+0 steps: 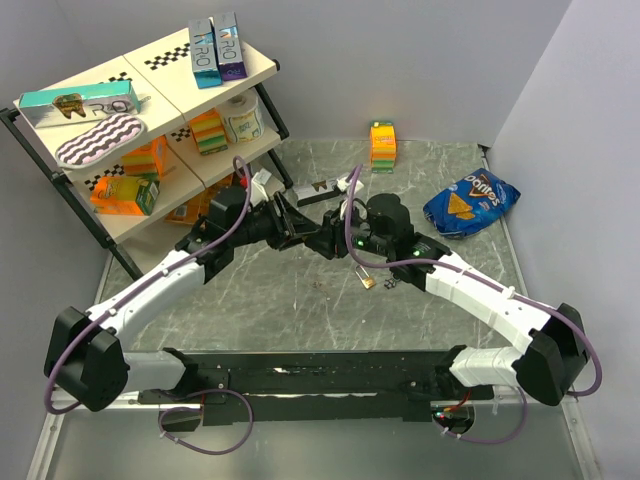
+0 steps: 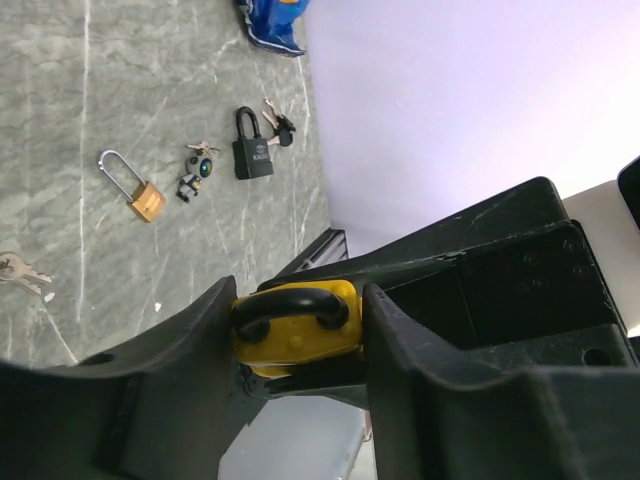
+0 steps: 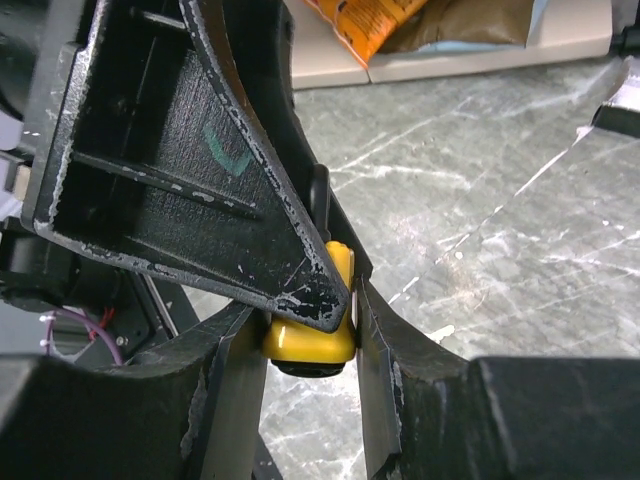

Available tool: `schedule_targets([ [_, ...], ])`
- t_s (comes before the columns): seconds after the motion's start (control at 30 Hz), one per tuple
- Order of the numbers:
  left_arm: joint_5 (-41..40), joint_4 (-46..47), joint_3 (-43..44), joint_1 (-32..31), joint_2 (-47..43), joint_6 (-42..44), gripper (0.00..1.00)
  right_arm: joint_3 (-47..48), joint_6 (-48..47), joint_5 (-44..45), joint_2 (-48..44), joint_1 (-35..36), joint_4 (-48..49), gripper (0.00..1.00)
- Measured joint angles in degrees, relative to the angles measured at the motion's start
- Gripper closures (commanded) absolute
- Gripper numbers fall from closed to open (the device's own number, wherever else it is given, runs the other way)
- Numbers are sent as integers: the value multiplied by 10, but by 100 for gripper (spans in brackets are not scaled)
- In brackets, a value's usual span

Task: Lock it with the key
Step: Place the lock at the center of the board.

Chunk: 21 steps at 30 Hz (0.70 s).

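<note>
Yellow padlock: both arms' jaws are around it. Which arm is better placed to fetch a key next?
Right, likely. The left gripper clamps the padlock at its shackle end and could hold it alone, while the keys lie on the table on the right gripper's side.

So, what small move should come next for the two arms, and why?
Probably open the right gripper and draw it back slightly. Both grippers pinch the lock: the left gripper presses its sides, and the right gripper flanks it in its own wrist view. Neither holds a key. A key bunch lies on the table, so one hand seems needed free.
</note>
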Motion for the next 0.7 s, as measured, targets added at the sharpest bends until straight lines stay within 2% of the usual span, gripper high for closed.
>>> schedule_targets([
  [0.03,-2,1,-2,0,0,-2,71,0,0,1,1,1,-2,100],
  [0.1,-4,4,-5,0,0,-4,84,0,0,3,2,2,-2,100],
  [0.13,-4,6,-5,0,0,-3,96,0,1,3,3,2,-3,100],
  [0.2,-5,7,-5,0,0,-3,99,0,2,4,3,2,-2,100],
  [0.23,-5,8,-5,0,0,-3,99,0,2,4,3,2,-1,96],
  [0.33,-7,8,-5,0,0,-3,99,0,2,5,3,2,0,74],
  [0.37,-7,8,-5,0,0,-1,99,0,2,5,3,2,0,60],
  [0.43,-7,6,-5,0,0,4,99,-2,2,4,3,2,0,49],
  [0.47,-7,4,-4,0,0,7,99,-2,1,3,3,2,0,38],
  [0.63,-12,-50,0,5,0,57,99,-7,-5,0,-15,2,5,13],
  [0.67,-13,-59,1,8,0,64,99,-9,-11,-2,-22,2,6,2],
  [0.7,-16,-78,4,10,0,80,99,-12,-17,-3,-31,2,6,1],
])
